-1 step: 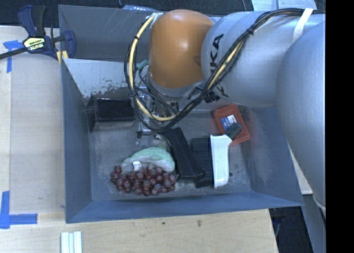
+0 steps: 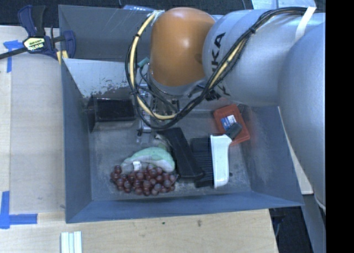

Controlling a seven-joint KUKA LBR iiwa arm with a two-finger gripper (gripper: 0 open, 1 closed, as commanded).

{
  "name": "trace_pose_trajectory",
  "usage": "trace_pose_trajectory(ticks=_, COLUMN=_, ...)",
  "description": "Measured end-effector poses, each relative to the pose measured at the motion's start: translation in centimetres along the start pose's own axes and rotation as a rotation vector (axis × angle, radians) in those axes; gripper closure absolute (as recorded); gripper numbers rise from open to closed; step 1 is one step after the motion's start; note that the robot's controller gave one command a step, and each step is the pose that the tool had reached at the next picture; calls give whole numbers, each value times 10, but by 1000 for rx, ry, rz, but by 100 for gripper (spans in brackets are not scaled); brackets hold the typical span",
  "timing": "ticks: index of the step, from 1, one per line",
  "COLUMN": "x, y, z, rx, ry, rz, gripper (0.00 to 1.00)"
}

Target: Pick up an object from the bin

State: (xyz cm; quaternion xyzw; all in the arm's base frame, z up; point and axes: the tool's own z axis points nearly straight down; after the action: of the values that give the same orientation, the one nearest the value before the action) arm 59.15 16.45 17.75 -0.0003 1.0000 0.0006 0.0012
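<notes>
My gripper (image 2: 149, 127) hangs below the orange dome, low over the middle of the bin floor. Just in front of it lies a pale green soft thing (image 2: 153, 157). A bunch of dark red toy grapes (image 2: 143, 180) rests against that thing's front side. A long black bar (image 2: 182, 152) lies slantwise just to the gripper's right. Left of the gripper a black box (image 2: 113, 109) stands against the back wall. Nothing can be seen held in the gripper.
A brush with a white handle and black bristles (image 2: 214, 161) lies right of the black bar. A red packet with a blue and black label (image 2: 233, 124) sits at the right back. The arm and its cables hide the bin's back right.
</notes>
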Motion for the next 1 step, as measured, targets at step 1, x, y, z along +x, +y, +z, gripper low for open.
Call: trace_pose_trajectory(ticks=1, x=3, y=-3, z=14, rx=-1, ry=-4, rz=-64, gripper=0)
